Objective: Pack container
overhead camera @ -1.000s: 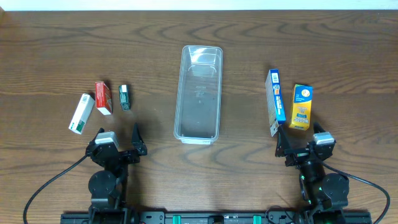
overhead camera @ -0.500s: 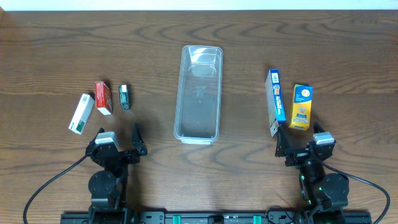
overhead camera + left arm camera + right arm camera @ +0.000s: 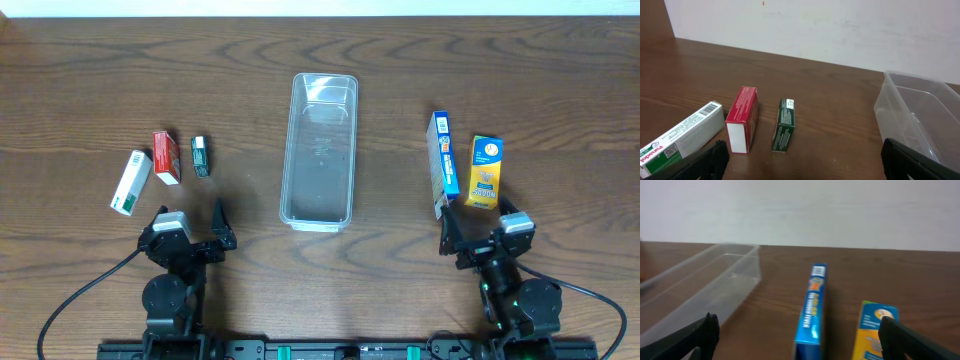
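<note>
- Both tools are released and hold nothing: the left gripper (image 3: 190, 237) has its jaws spread wide, and so does the right gripper (image 3: 482, 236). Nothing is packed yet.
- The container (image 3: 320, 150) lies empty in the middle of the table, long side running away from you, well apart from both groups of boxes.
- The blue box (image 3: 441, 160) stands on a narrow edge, its near end just beside the right gripper's inner finger. Advance carelessly and you probably tip it — likely onto the yellow box (image 3: 484, 172) just beside it.
- Those two sit close together, so wide jaws may catch both or shove one aside.
- On the left, the red box (image 3: 166, 157) and the dark green box (image 3: 199, 156) lie near each other, with the white box (image 3: 131, 182) beside them — the same crowding risk.
- The container looks light; clip its rim while lowering a box and it may slide or swing round.
- It is narrow, so a box brought in crosswise could jam on the rim.
</note>
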Controlling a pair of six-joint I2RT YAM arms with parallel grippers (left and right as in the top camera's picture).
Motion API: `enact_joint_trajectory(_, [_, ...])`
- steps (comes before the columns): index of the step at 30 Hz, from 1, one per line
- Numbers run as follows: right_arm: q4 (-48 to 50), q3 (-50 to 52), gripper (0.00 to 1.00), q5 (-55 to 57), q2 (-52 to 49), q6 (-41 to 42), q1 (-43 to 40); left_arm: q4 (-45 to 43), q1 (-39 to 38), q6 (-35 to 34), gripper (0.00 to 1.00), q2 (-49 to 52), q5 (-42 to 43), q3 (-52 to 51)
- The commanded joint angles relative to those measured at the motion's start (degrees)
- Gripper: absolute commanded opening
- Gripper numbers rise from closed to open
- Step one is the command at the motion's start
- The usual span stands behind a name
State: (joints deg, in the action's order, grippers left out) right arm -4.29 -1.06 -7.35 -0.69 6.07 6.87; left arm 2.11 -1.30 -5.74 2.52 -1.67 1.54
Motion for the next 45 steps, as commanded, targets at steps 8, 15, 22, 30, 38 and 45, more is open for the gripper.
enact_joint_trajectory(8, [-15.5,-25.4,0.99,-2.2,-10.3,-4.1,-0.4,1.9,-0.2,0.8,0.98,0.1,-0.5,-1.3])
enact_joint_trajectory(15, [-29.5,-47.7,0.99,-0.6,-34.1,-4.0,-0.4,1.9,-0.2,0.8,0.98,0.1,-0.5,-1.3])
enact_joint_trajectory(22, [-43.4,-69.3,0.99,-3.9,-58.8,-5.6,-0.4,1.9,-0.2,0.8,0.98,0.1,-0.5,-1.3])
enact_joint_trajectory(30, [-44.6,-73.8,0.99,-8.1,-73.8,-1.6,-0.4,1.9,-0.2,0.8,0.98,0.1,-0.5,-1.3])
enact_joint_trajectory(38, [-43.0,-74.9,0.99,-5.9,-84.5,1.1,-0.4,1.9,-0.2,0.8,0.98,0.1,-0.5,-1.3])
enact_joint_trajectory(45, [-43.8,-75.0,0.96,1.0,-90.0,3.0,1.5,1.9,-0.2,0.8,0.98,0.1,-0.5,-1.3])
